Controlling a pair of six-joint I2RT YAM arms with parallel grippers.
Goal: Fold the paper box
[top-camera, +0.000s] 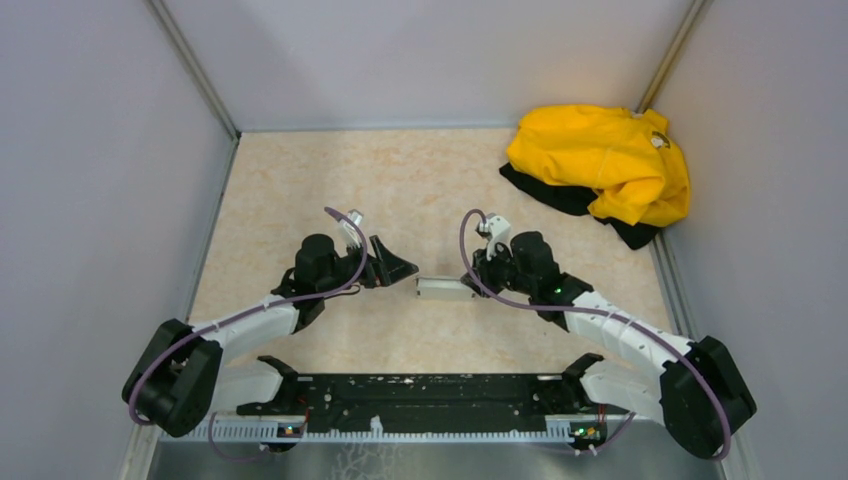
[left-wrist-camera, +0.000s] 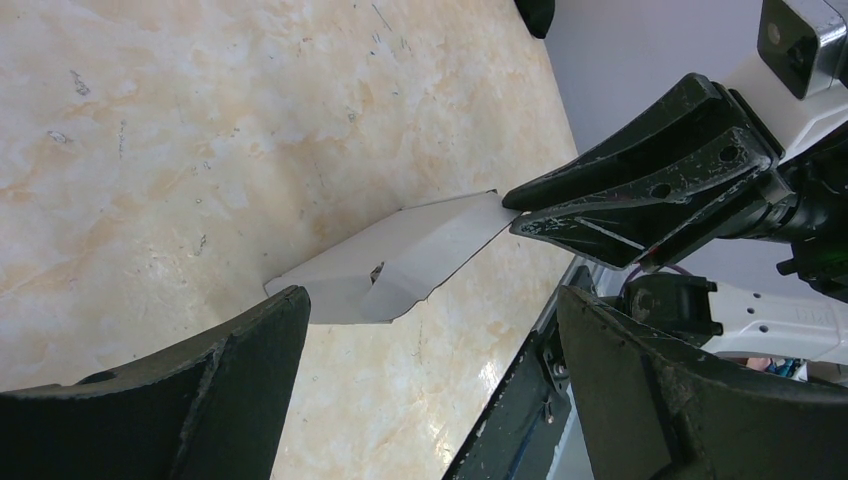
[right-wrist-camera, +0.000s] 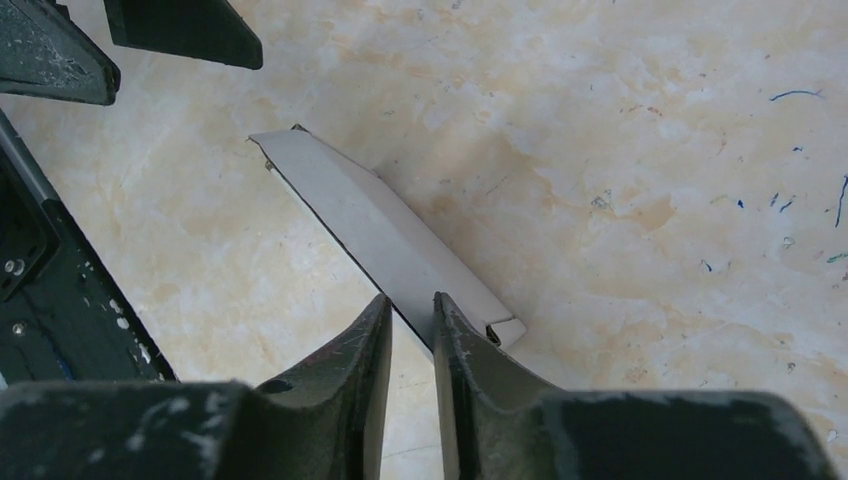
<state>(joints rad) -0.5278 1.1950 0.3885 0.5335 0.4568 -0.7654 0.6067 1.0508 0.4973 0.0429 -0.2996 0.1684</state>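
The paper box (top-camera: 445, 289) is a partly folded, pale grey-white strip of cardboard lying between the two arms at mid-table. My right gripper (top-camera: 480, 283) is shut on its right end. In the right wrist view the box (right-wrist-camera: 380, 225) runs up and left from the narrow gap between my fingertips (right-wrist-camera: 410, 310). My left gripper (top-camera: 400, 270) stands wide open just left of the box's free end, touching nothing. In the left wrist view the box (left-wrist-camera: 400, 260) lies ahead of my open gripper (left-wrist-camera: 430, 335), with the right gripper's fingers (left-wrist-camera: 640, 195) pinching its far tip.
A yellow garment (top-camera: 605, 160) lies over dark cloth at the back right corner. Grey walls close in the table on three sides. A black rail (top-camera: 420, 395) runs along the near edge between the arm bases.
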